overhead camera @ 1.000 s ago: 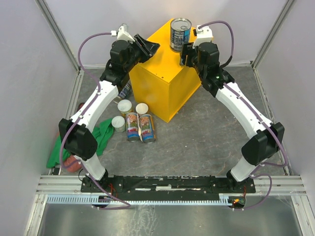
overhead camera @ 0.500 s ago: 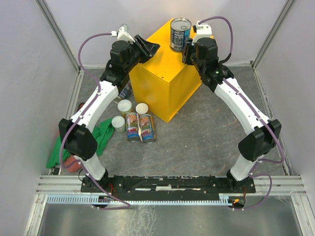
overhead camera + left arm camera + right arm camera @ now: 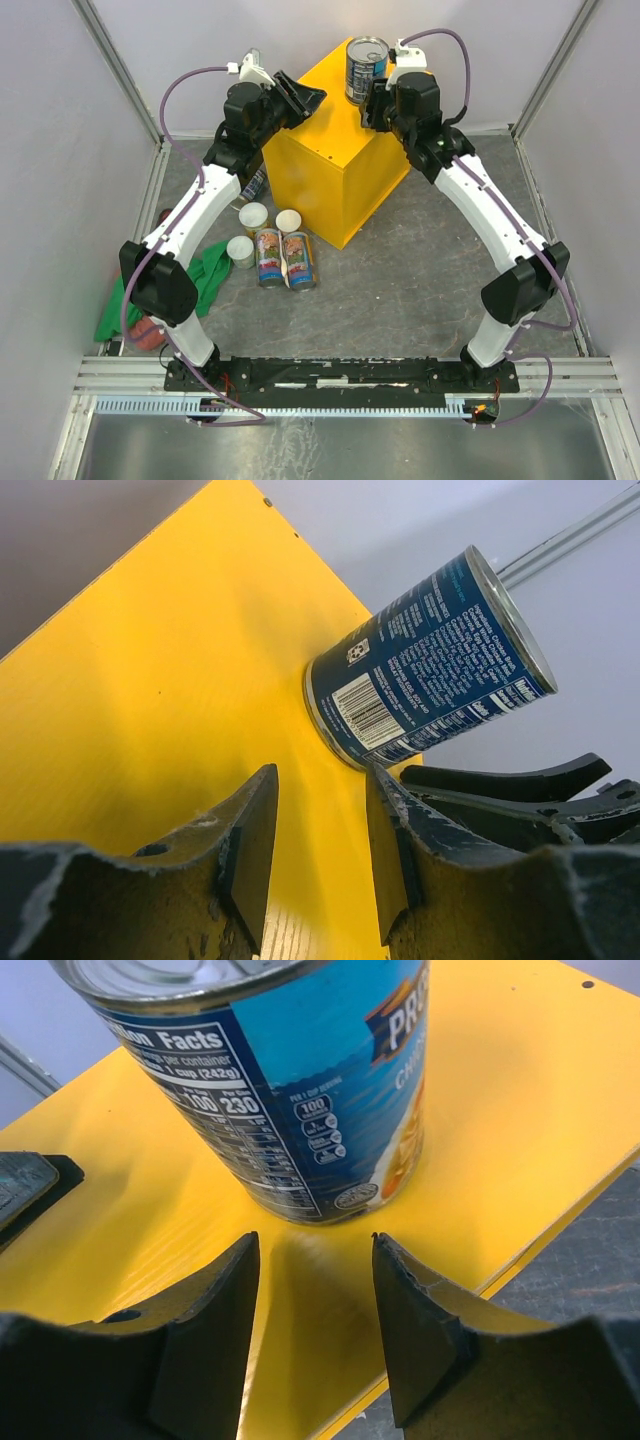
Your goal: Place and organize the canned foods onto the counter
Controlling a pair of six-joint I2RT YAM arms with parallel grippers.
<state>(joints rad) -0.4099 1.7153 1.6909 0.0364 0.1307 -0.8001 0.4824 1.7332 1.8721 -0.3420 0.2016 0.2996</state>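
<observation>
On top of the tall yellow surface (image 3: 330, 190), at the upper centre of the overhead view, one wide blue can (image 3: 366, 68) stands upright near the far corner, with its long axis vertical and its silver lid up.

The right end effector (image 3: 312, 1242) sits just beside this can, low over the yellow top. In its wrist view the can fills the frame straight ahead of the fingertips. Its fingers are about half open, leaving a gap with nothing in it.

The left end effector (image 3: 322, 775) hovers over the upper-left edge of the same top, farther from the can. It is likewise part open and empty, and the can lies ahead and to the right in its view. The right arm is plainly the nearer of the two.

Other cans wait on the grey floor (image 3: 420, 270) at the centre left of the overhead view, by the foot of the yellow box. Two tall slim cans (image 3: 284, 258) appear to lie on their sides, side by side. Three small pale-lidded cans (image 3: 254, 215) stand just above and left of them. A second blue can (image 3: 254, 186) is partly hidden behind the left arm. A green cloth (image 3: 205, 272) lies close by. I judge the left arm better placed to reach these.

Most of the smooth, flat yellow top is bare, so there looks to be room for more cans.
</observation>
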